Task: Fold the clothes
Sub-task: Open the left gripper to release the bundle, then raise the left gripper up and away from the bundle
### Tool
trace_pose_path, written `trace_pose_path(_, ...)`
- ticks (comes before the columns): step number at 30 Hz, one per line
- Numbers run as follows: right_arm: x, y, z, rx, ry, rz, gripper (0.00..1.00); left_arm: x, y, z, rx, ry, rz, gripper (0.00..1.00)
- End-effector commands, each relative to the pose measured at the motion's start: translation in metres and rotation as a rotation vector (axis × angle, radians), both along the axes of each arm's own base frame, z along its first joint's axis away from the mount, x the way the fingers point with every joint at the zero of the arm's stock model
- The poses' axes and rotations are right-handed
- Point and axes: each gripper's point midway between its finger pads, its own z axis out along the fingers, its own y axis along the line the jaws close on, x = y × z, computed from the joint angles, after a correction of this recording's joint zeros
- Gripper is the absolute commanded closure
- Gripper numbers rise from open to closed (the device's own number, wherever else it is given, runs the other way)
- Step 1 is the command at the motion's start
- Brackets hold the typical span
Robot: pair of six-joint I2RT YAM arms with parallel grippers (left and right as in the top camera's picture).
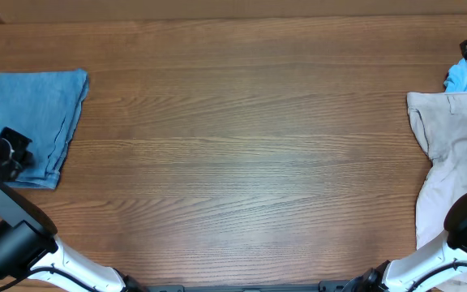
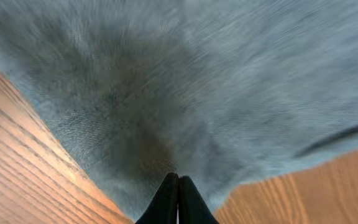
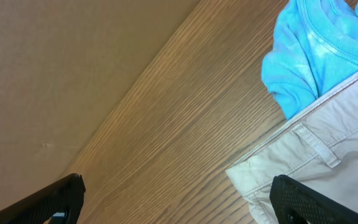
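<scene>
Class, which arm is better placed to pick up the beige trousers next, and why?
Right. The right pincer, open, hangs beside the beige trousers on the right side; the left pincer sits shut over the folded blue garment at the far left.

Folded denim (image 1: pixel 39 122) left; rumpled beige trousers (image 1: pixel 452 162), blue shirt (image 1: pixel 461 77) right

The tabletop (image 1: pixel 250 146) is smooth, grained wood with a soft sheen. The blue garment (image 1: pixel 39 122) looks like twilled denim cloth; the beige garment (image 1: pixel 452 154) is matt woven cloth.
</scene>
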Motion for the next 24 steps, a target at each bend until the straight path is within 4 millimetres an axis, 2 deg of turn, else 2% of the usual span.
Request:
trace_pose_path(1, 0.001, -0.001, 0.001, -0.006, -0.006, 0.000, 0.00, -0.022, -0.008, -0.031, 0.011, 0.066, 0.056, 0.96)
trace_pose_path(2, 0.001, -0.001, 0.001, -0.006, -0.006, 0.000, 0.00, -0.023, -0.013, -0.038, -0.007, 0.060, 0.062, 0.96)
trace_pose_path(4, 0.001, -0.001, 0.001, -0.006, -0.006, 0.001, 0.00, -0.012, -0.024, -0.040, -0.072, -0.007, 0.051, 0.96)
trace_pose_path(7, 0.001, -0.001, 0.001, -0.006, -0.006, 0.001, 0.00, 0.021, -0.041, -0.018, -0.182, -0.160, 0.001, 0.96)
trace_pose_path(9, 0.001, -0.001, 0.001, -0.006, -0.006, 0.001, 0.00, 0.044, -0.044, 0.016, -0.205, -0.238, -0.031, 0.96)
trace_pose_path(12, 0.001, -0.001, 0.001, -0.006, -0.006, 0.001, 0.00, 0.069, -0.046, 0.092, -0.155, -0.300, -0.087, 0.94)
trace_pose_path(14, 0.001, -0.001, 0.001, -0.006, -0.006, 0.001, 0.00, 0.081, -0.056, 0.125, -0.129, -0.334, -0.147, 0.93)
trace_pose_path(15, 0.001, -0.001, 0.001, -0.006, -0.006, 0.000, 0.00, 0.088, -0.068, 0.143, -0.109, -0.352, -0.204, 0.93)
trace_pose_path(17, 0.001, -0.001, 0.001, -0.006, -0.006, 0.001, 0.00, 0.100, -0.091, 0.159, -0.087, -0.369, -0.288, 0.89)
trace_pose_path(19, 0.001, -0.001, 0.001, -0.006, -0.006, 0.000, 0.00, 0.112, -0.115, 0.164, -0.067, -0.367, -0.349, 0.85)
trace_pose_path(20, 0.001, -0.001, 0.001, -0.006, -0.006, 0.001, 0.00, 0.117, -0.127, 0.163, -0.060, -0.359, -0.370, 0.82)
trace_pose_path(22, 0.001, -0.001, 0.001, -0.006, -0.006, 0.001, 0.00, 0.129, -0.160, 0.160, -0.049, -0.351, -0.450, 0.63)
trace_pose_path(23, 0.001, -0.001, 0.001, -0.006, -0.006, 0.000, 0.00, 0.133, -0.176, 0.160, -0.051, -0.356, -0.488, 0.48)
trace_pose_path(24, 0.001, -0.001, 0.001, -0.006, -0.006, 0.001, 0.00, 0.138, -0.192, 0.161, -0.047, -0.361, -0.526, 0.22)
